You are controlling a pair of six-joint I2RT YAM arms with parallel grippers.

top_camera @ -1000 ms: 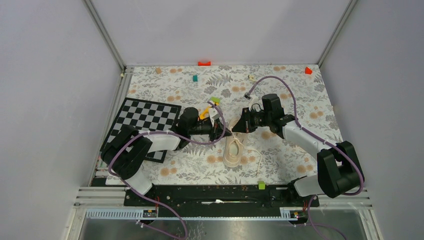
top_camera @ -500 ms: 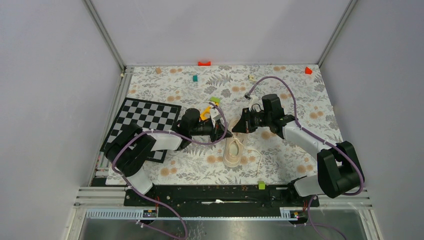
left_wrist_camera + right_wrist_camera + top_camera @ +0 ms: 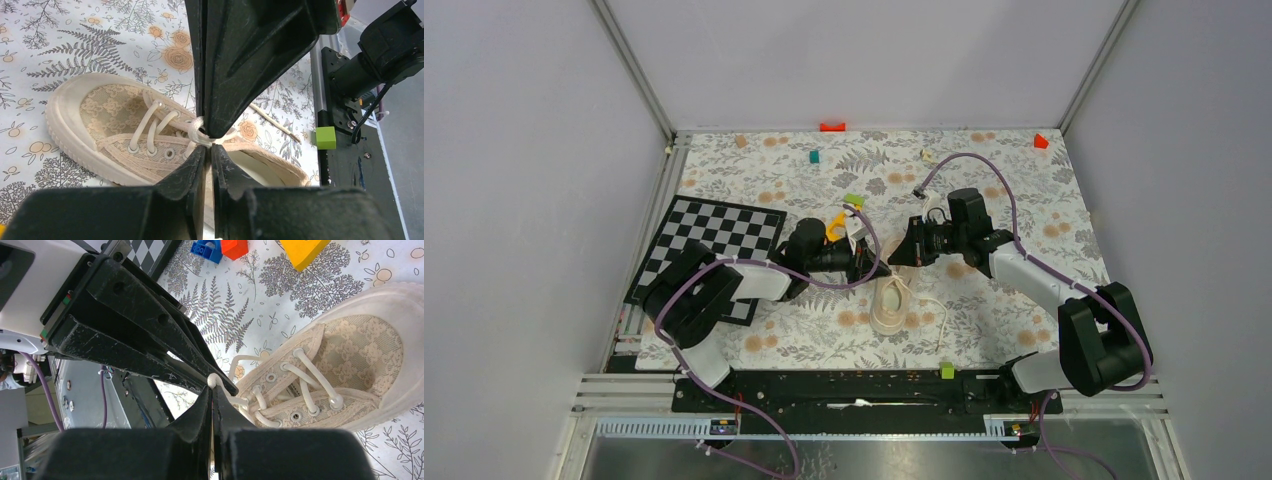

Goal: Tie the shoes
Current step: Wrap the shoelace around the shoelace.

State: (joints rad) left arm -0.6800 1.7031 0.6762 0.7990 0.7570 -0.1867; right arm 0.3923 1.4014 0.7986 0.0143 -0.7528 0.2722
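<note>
One cream fabric shoe [image 3: 890, 303] lies on its sole near the middle of a flower-printed table cover [image 3: 1024, 170], with its heel opening turned toward the black rail at the arms' bases and its toe pointing away from them. Pale laces [image 3: 155, 117] cross the eyelets, then rise in a small bunch above the tongue. One loose end trails off over the cover on the right side.

Both arms meet tip to tip over that bunch. The right gripper [image 3: 212, 392] has its fingers pressed together on the laces [image 3: 310, 372], and a white knob of cord shows at their tips. The left gripper [image 3: 209, 150] faces it from the other side. Its fingers stand only a narrow slit apart, just under the bunch, and it cannot be told whether any cord is caught between them. In the overhead view the left gripper [image 3: 876, 270] and the right gripper [image 3: 892, 258] nearly touch above the shoe's front half.

A black-and-white checkerboard [image 3: 714, 235] lies on the left side of the cover, partly under the left arm. A yellow-orange piece [image 3: 832, 228] and a light green block [image 3: 854, 201] sit just beyond the left wrist. A teal block [image 3: 814, 157] lies farther back, and two red pieces [image 3: 832, 126] rest at the far edge. Another green block [image 3: 946, 371] sits on the rail near the heel.
</note>
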